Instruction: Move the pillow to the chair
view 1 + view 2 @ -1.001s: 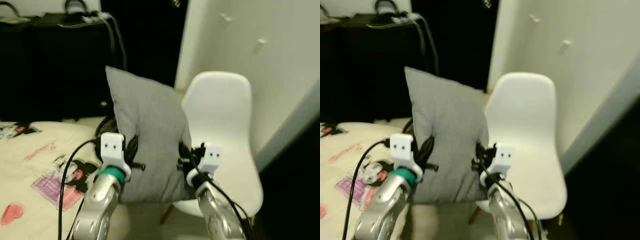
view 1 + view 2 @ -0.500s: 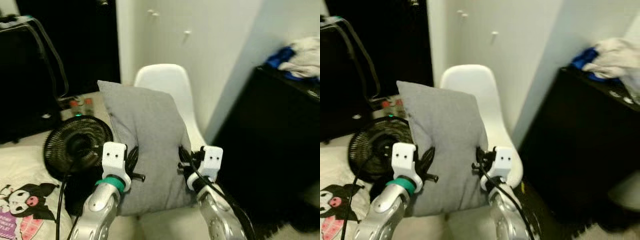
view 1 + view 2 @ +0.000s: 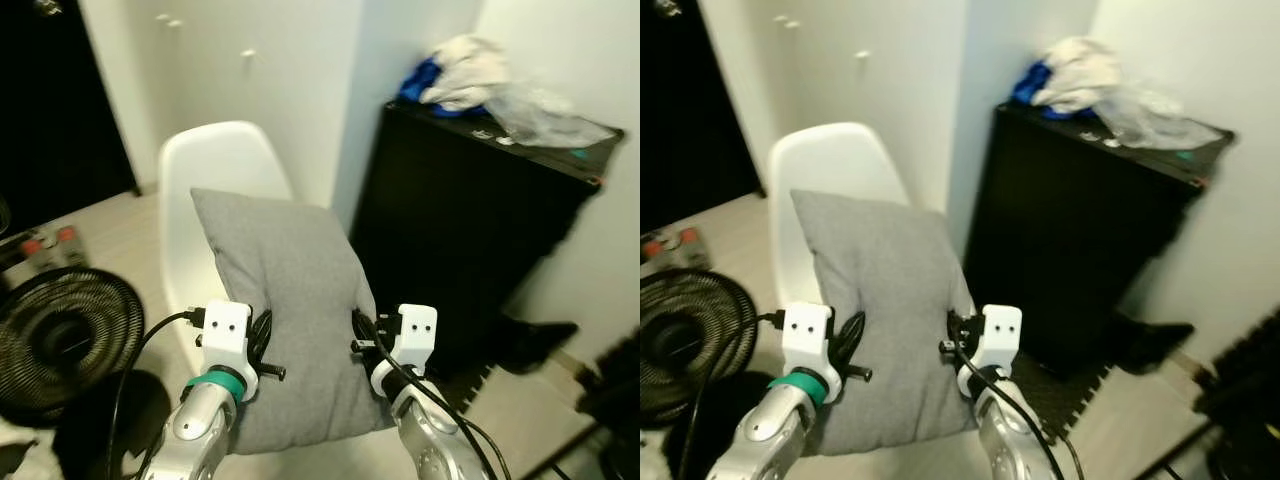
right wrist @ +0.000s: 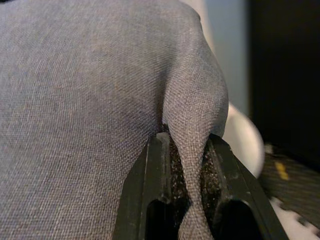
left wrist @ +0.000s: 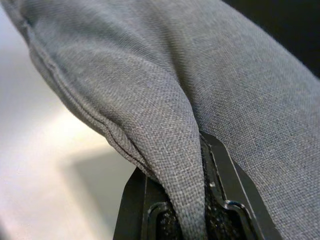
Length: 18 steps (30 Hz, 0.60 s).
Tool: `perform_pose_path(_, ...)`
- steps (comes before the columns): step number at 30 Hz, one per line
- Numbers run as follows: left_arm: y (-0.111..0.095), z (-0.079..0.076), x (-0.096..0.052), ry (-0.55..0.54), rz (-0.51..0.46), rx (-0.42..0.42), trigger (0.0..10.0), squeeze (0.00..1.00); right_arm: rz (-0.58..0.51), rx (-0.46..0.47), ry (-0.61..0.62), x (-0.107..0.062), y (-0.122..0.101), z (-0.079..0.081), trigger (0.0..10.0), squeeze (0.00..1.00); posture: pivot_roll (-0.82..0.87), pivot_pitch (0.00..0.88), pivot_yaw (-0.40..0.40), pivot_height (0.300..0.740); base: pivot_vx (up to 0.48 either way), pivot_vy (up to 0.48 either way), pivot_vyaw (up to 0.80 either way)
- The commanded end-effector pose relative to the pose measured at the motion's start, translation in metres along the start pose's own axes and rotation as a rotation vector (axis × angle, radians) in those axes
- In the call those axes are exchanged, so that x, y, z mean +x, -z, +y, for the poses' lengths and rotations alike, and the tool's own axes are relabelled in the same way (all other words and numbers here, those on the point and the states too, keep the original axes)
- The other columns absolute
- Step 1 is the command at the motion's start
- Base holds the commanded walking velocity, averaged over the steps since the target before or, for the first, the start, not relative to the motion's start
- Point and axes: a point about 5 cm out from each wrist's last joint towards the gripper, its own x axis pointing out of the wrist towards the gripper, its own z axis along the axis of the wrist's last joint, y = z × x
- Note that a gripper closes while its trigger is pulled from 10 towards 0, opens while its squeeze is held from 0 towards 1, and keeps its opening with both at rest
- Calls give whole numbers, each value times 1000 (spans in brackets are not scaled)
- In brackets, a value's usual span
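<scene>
Pillow [image 3: 290, 300], grey, held upright in front of white chair [image 3: 215, 165]; L edge pinched by left gripper [image 5: 195, 215], R edge clamped by right gripper [image 4: 186, 200]

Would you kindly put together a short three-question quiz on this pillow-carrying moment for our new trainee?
1. True or false: the grey pillow already lies on the seat of the white chair.
2. How many end effectors pinch the pillow: A) none, B) one, C) two?
3. Fill in: behind the pillow, right of the chair, stands a black ____ with clothes on top.

Key: 1 false; 2 C, the left end effector and right end effector; 3 cabinet.
</scene>
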Motion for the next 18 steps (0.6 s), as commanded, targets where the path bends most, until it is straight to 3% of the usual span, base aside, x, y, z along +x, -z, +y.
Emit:
perform_pose_path(1,-4,-13,1,74,-35,9,10000,0,-2,13,-46,1,1,14,10000,0,9,51,41,740,0,0,-400)
perform_pose_path(7,-5,-13,1,83,-44,0,10000,0,5,22,-37,0,3,13,10000,0,8,48,43,740,0,0,0)
perform_pose_path(18,-6,-13,0,87,-51,-13,10000,0,27,-6,-50,-2,5,14,10000,0,6,51,43,740,321,0,0)
